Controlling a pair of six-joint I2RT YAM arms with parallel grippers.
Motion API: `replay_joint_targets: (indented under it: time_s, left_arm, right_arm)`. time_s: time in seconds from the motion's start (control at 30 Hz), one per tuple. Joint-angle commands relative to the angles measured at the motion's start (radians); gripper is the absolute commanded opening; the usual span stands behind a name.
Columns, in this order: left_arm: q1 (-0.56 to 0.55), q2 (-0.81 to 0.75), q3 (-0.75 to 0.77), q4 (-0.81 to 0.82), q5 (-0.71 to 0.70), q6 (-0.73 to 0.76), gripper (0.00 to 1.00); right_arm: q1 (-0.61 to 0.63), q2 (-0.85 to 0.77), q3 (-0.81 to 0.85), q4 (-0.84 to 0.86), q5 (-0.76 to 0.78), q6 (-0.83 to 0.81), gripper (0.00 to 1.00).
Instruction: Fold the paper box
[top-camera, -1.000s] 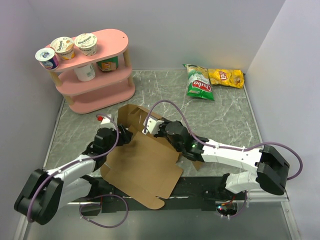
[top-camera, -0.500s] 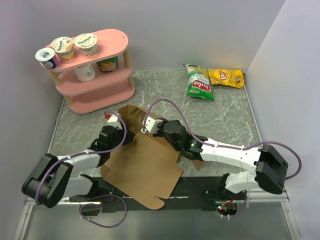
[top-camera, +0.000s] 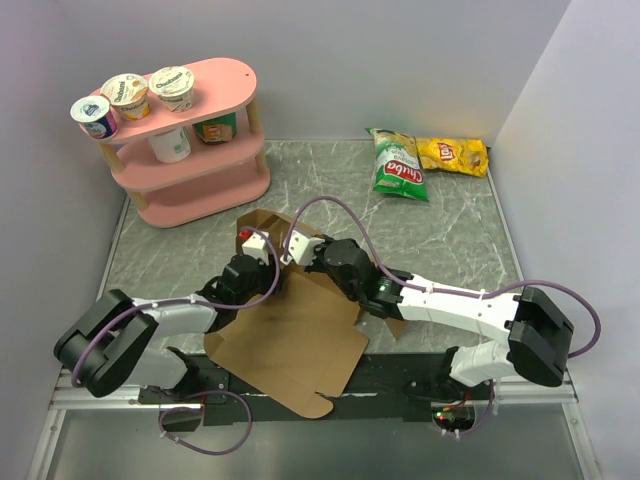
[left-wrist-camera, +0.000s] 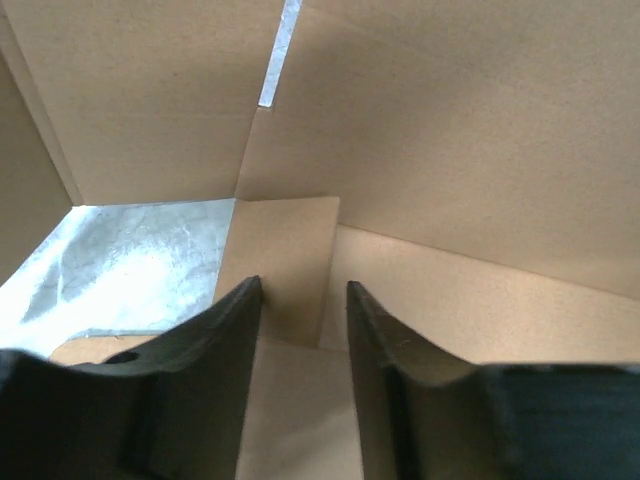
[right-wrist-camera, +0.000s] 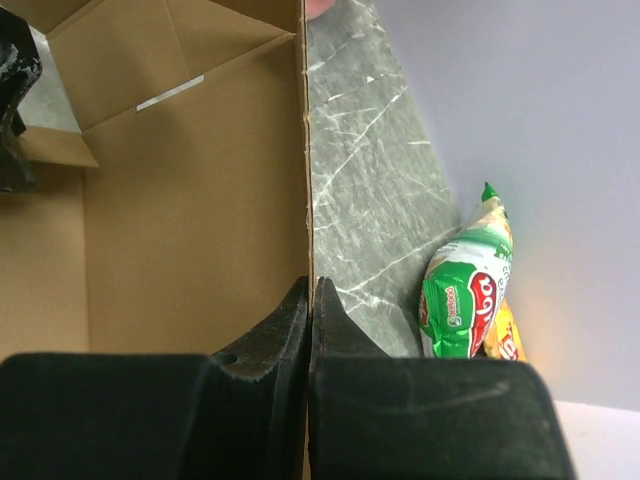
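Observation:
The paper box (top-camera: 290, 345) is a brown cardboard sheet lying in front of the arm bases, with its far wall and side flaps standing up. My right gripper (top-camera: 308, 255) is shut on the top edge of the raised wall, and the right wrist view shows its jaws (right-wrist-camera: 310, 295) pinching the cardboard edge (right-wrist-camera: 190, 220). My left gripper (top-camera: 262, 262) is inside the box at the left corner. In the left wrist view it (left-wrist-camera: 300, 300) is open, with a small inner flap (left-wrist-camera: 285, 250) just beyond the tips and cardboard walls (left-wrist-camera: 450, 130) all round.
A pink three-tier shelf (top-camera: 190, 150) with yogurt cups stands at the back left. A green chip bag (top-camera: 398, 165) and a yellow one (top-camera: 452, 155) lie at the back right. The grey marble table (right-wrist-camera: 370, 180) ends at walls on three sides.
My left gripper has moved right and into the box's left corner. The right gripper has held its grip on the raised wall, almost still.

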Motion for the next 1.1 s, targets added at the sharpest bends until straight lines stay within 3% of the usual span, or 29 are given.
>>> replay_joint_targets:
  time_s: [0.0, 0.17, 0.3, 0.47, 0.6, 0.83, 0.93, 1.07]
  left_arm:
    - [-0.022, -0.06, 0.023, -0.027, -0.037, -0.034, 0.49]
    - [-0.013, -0.285, 0.014, -0.148, -0.087, -0.071, 0.76]
    - [0.028, -0.402, 0.021, -0.263, -0.086, -0.096, 0.85]
    - [0.089, -0.515, 0.076, -0.374, 0.012, -0.094, 0.99]
    - [0.177, -0.555, 0.165, -0.395, 0.106, -0.123, 0.96]
    - [0.43, -0.539, 0.368, -0.374, 0.359, -0.191, 0.96]
    - [0.517, -0.462, 0.403, -0.325, 0.454, -0.208, 0.96]
    - [0.6, -0.231, 0.432, -0.282, 0.515, -0.197, 0.97]
  right_arm:
    - [0.008, 0.016, 0.032, 0.065, -0.001, 0.042, 0.0]
    - [-0.009, -0.018, -0.008, 0.118, 0.022, 0.038, 0.0]
    - [-0.02, -0.064, -0.053, 0.136, 0.011, 0.034, 0.0]
    - [-0.024, -0.095, -0.08, 0.147, 0.034, 0.005, 0.0]
    - [-0.026, -0.121, -0.126, 0.209, 0.049, -0.054, 0.0]
    - [-0.024, -0.121, -0.156, 0.229, 0.079, -0.107, 0.0]
    - [-0.02, -0.116, -0.166, 0.248, 0.085, -0.127, 0.0]
    - [-0.007, -0.118, -0.182, 0.26, 0.068, -0.142, 0.0]
